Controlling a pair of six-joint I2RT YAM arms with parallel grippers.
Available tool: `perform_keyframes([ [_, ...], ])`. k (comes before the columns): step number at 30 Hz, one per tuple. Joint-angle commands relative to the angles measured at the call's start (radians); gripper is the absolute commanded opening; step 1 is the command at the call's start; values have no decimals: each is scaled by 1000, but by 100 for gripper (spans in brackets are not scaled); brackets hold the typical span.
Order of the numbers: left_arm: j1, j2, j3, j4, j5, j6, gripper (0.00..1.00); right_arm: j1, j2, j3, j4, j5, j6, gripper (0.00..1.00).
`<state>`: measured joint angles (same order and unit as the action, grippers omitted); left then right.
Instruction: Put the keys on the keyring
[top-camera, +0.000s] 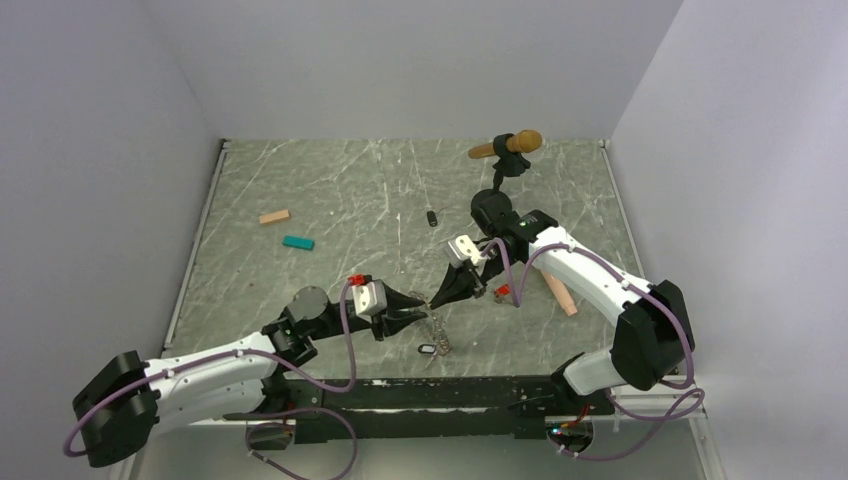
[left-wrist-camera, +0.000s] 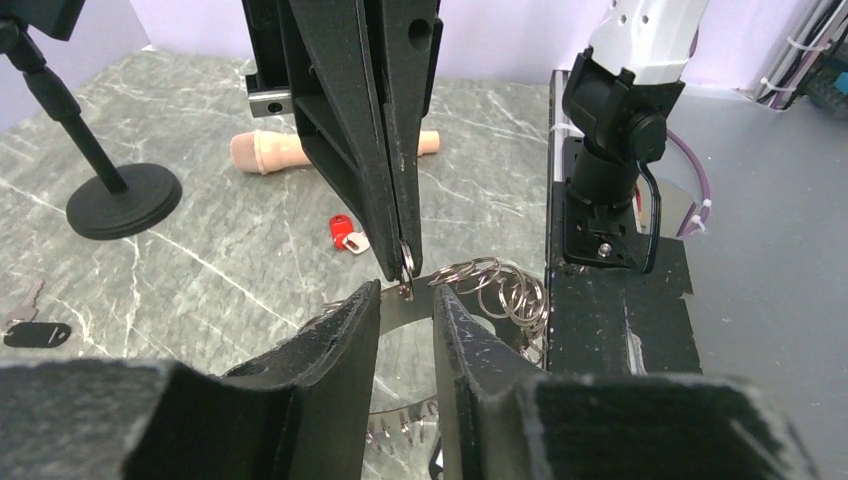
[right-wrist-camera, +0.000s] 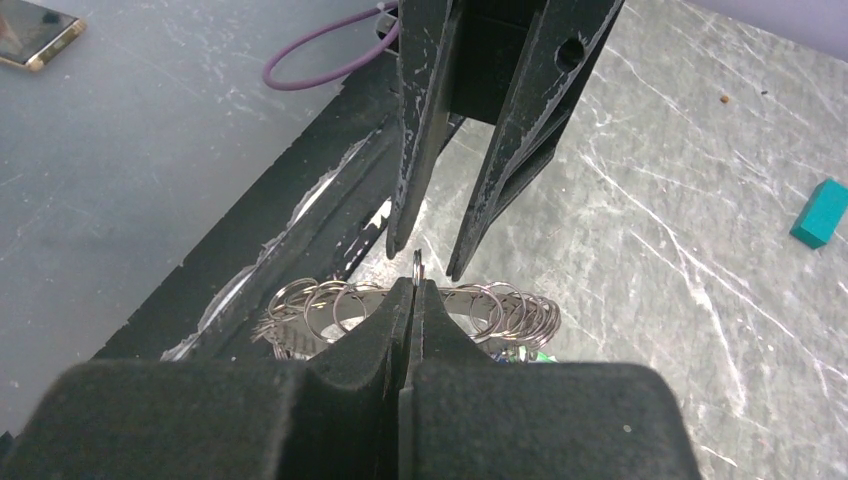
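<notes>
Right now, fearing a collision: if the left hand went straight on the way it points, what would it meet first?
Probably the small metal ring pinched by the right hand, sitting between the left hand's fingertips; then the right hand's tips.

Left gripper ajar, right gripper closed.

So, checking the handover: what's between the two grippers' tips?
One small ring of the keyring, pinched in the shut right gripper, standing between the parted fingers of the left gripper. The right wrist view shows it.
</notes>
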<state>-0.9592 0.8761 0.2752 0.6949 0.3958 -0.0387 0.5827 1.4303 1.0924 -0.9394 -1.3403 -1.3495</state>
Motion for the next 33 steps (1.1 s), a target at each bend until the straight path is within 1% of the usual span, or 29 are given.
perform_keyframes([
  [1, -1, 32, 38, 53, 6, -24, 30, -4, -19, 1, 43, -58, -2, 0],
  [8, -1, 47, 51, 57, -1, -20, 19, -4, -16, -3, 55, -60, 13, 0],
  [14, -1, 43, 48, 69, -3, -27, 19, -4, -17, -6, 68, -57, 29, 0],
  [16, -1, 47, 49, 69, 0, -29, 17, -4, -18, -6, 71, -57, 34, 0],
  [18, -1, 52, 52, 66, 4, -33, 12, -3, -18, -5, 74, -59, 38, 0],
  [21, -1, 58, 53, 71, 7, -38, 0, -4, -19, -7, 81, -58, 45, 0],
  [24, -1, 55, 59, 54, -4, -40, 0, -3, -18, -11, 92, -53, 57, 0],
  [25, -1, 49, 64, 33, -16, -41, 0, -4, -18, -13, 96, -50, 64, 1],
  [29, -1, 6, 105, -111, -66, -27, 0, -3, -17, -15, 92, -31, 67, 11],
  [33, -1, -10, 185, -310, -62, -2, 0, -4, -16, -11, 102, -21, 98, 17],
])
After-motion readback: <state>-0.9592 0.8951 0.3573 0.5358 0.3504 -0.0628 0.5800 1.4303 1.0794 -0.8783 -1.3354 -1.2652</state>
